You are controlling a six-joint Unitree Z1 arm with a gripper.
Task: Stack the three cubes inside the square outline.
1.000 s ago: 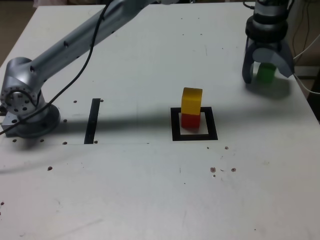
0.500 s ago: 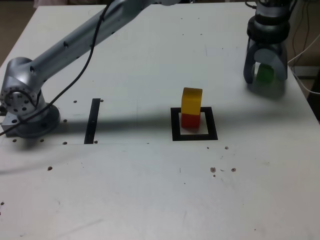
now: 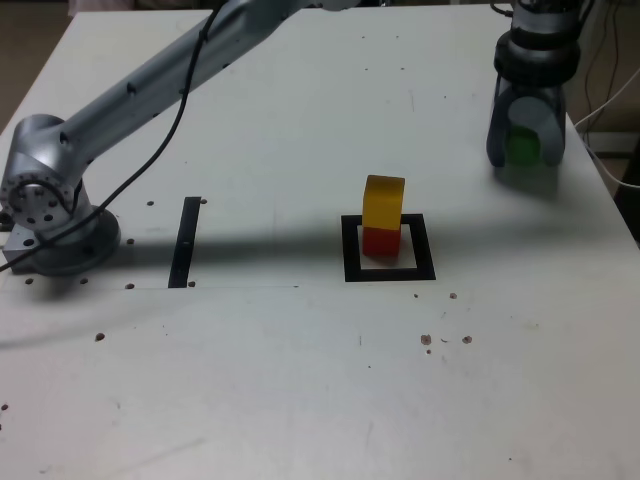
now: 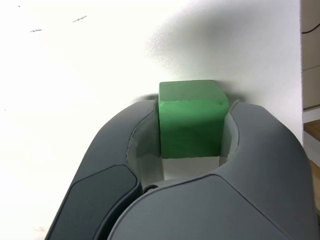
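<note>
Reckon on two of three placed: see the red cube (image 3: 381, 242) inside the square outline (image 3: 424, 247), with the yellow cube (image 3: 383, 203) on top of it, looking upright. Farther off, towards the worktop's (image 3: 300, 380) far right corner in the exterior view, find the green cube (image 4: 192, 125) outside the outline, with the gripper (image 3: 525, 161) clamped on it, a finger against each of two opposite sides. Cannot tell whether lifted or resting. Left to do, by the look of it: raise, carry over, set down on yellow, let go, back off.

Nearest the camera, plenty of bare worktop below the outline in the exterior view, with room for moving. To the exterior view's left of the outline, only the black strip (image 3: 185, 243) lying flat, then the arm's base (image 3: 62, 240) by the left edge. Between outline and green cube, bare surface, so nothing to dodge except the stack itself; best to come in high and avoid knocking yellow. Beyond, tightest room beside the green cube: close to the right edge, with a white cable (image 3: 610, 180) just past it. Better to lift straight up, then swing inward, away from that edge.
</note>
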